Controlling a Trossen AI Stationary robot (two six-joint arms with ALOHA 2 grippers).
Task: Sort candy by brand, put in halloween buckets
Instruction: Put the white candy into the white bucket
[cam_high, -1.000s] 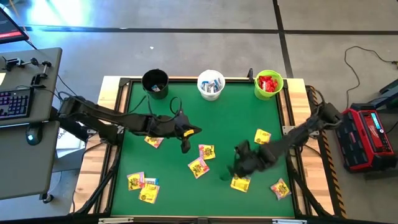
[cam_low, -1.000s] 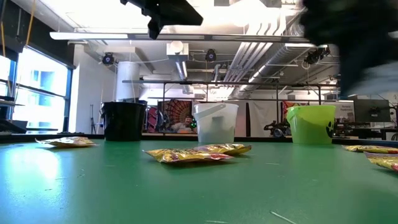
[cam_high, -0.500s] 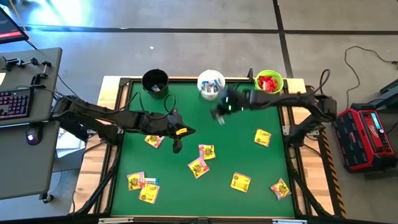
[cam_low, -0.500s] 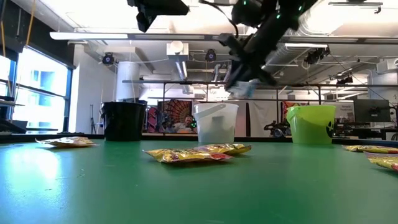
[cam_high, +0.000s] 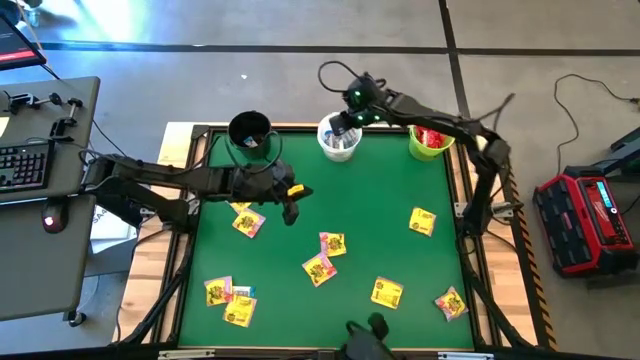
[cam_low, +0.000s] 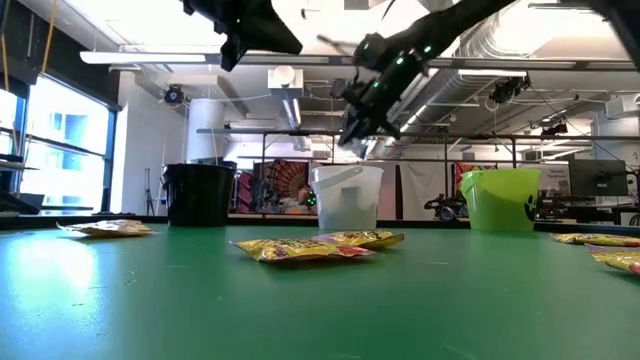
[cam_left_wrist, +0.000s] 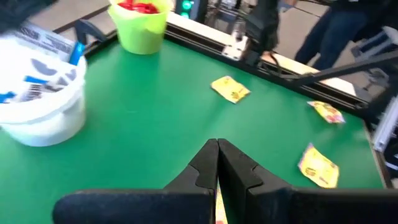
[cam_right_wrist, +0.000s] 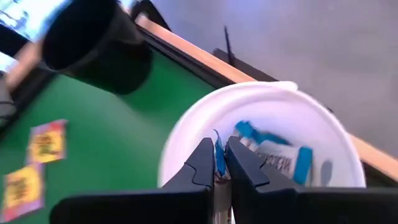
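Looking down from above, I start at the bottom edge of the green table, where yellow candy packets lie scattered: a pair at lower left, one at lower centre and one at lower right. Higher up, two more yellow ones sit near the middle, one lies toward the right, and two lie at left, just beside my left arm.

My left gripper hangs over the left half of the table, below the black bucket in the frame. Its fingers are pressed together; a sliver of yellow shows between them, but I cannot tell what it is.

Farther back, along the top edge, the three buckets stand in a row: black at left, white in the middle, lime green at right. The green one holds red candy.

My right gripper hovers right over the white bucket, reaching in from the upper right. Its fingers pinch a slim white-and-blue packet above the bucket's mouth, where more white-and-blue packets already lie.

From table height, both grippers hang high above the buckets, and a yellow packet lies in front of the white bucket.
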